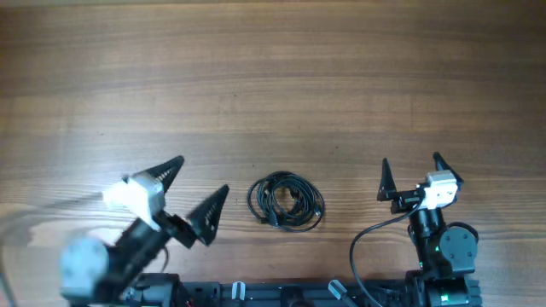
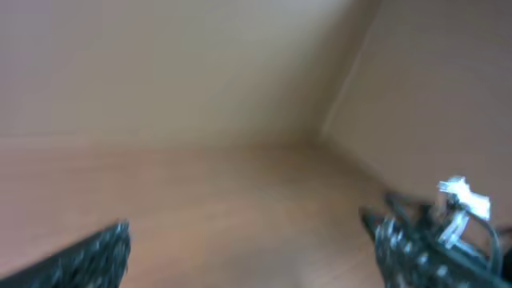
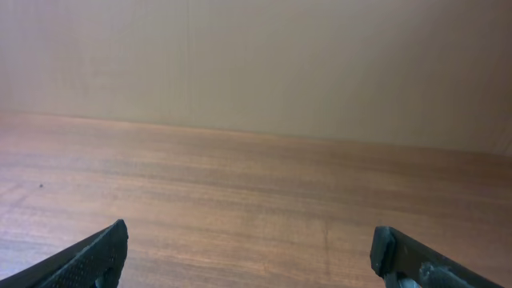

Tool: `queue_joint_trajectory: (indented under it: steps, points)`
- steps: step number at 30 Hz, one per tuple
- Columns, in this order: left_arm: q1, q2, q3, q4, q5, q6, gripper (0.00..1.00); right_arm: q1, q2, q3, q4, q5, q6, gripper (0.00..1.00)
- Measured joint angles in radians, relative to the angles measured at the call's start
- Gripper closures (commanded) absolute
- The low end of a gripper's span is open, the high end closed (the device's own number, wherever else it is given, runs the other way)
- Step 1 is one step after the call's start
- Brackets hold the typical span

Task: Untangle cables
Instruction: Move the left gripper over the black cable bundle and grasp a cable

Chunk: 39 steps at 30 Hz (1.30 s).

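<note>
- The cables (image 1: pixel 286 202) lie as one small bundle of thin black loops on the wooden worktop (image 1: pixel 273 77). They are close to the near edge, where the arms are mounted, and roughly midway between the left and right edges.
- The loops overlap one another in a rough ring. There may be a small plug end inside it, but it is too small for me to be sure.
- The bundle sits between the two claws, apart from both, with wood showing on either side.
- The left gripper (image 1: pixel 203 173) hangs to the left of the bundle, released. Its two black pointed fingers are spread wide and aimed towards the far right corner. The nearer tip is close to the bundle's left side, with a gap between them.
- That arm looks smeared from overhead, and its wrist camera is blurred too. There I can make out one of its dark fingers (image 2: pixel 92 254) low on the left, another low on the right, and wood between them.
- The right gripper (image 1: pixel 410 159) is on the other side of the bundle and farther from it. It is also released, with its fingers spread and pointing at the far edge.
- In the right wrist view its two fingers (image 3: pixel 88 258) show at the bottom corners with wood grain between them. A plain beige wall (image 3: pixel 256 64) rises beyond the far edge.
- A thicker black wire (image 1: pixel 353 249) curves from the right arm down towards the near edge, separate from the bundle.
</note>
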Motion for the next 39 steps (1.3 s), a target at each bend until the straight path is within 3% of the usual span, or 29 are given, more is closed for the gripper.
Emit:
queue_joint_trajectory:
  steps: [3,6,12,15,19,25,29,31,37,39]
  points:
    - [0.002,0.257,0.312,-0.351,0.008,-0.007,0.0,0.0,0.0,0.0,0.0,0.0,0.0,0.0]
    - [0.002,0.441,0.463,-0.495,0.063,-0.011,0.0,0.0,0.0,0.0,0.0,0.0,0.0,0.0]
    - [-0.035,0.652,0.481,-0.644,0.127,-0.013,0.0,0.0,0.0,0.0,0.0,0.0,0.0,0.0]
    - [-0.132,0.756,0.485,-0.722,-0.001,-0.074,0.0,0.0,0.0,0.0,0.0,-0.001,0.0,0.0]
    - [-0.232,0.888,0.486,-0.75,-0.158,-0.154,0.0,0.0,0.0,0.0,0.0,-0.001,0.0,0.0]
    - [-0.38,1.121,0.486,-0.774,-0.193,-0.197,0.0,0.0,0.0,0.0,0.0,-0.001,0.0,0.0]
    - [-0.485,1.279,0.486,-0.695,-0.242,-0.293,0.0,0.0,0.0,0.0,0.0,0.0,0.0,0.0]
    - [-0.52,1.361,0.486,-0.623,-0.26,-0.335,0.25,0.0,0.0,0.0,0.0,0.0,0.0,0.0]
    - [-0.534,1.429,0.486,-0.55,-0.277,-0.407,0.37,0.0,0.0,0.0,0.0,0.0,0.0,0.0]
    - [-0.555,1.446,0.486,-0.546,-0.284,-0.423,0.36,0.0,0.0,0.0,0.0,0.0,0.0,0.0]
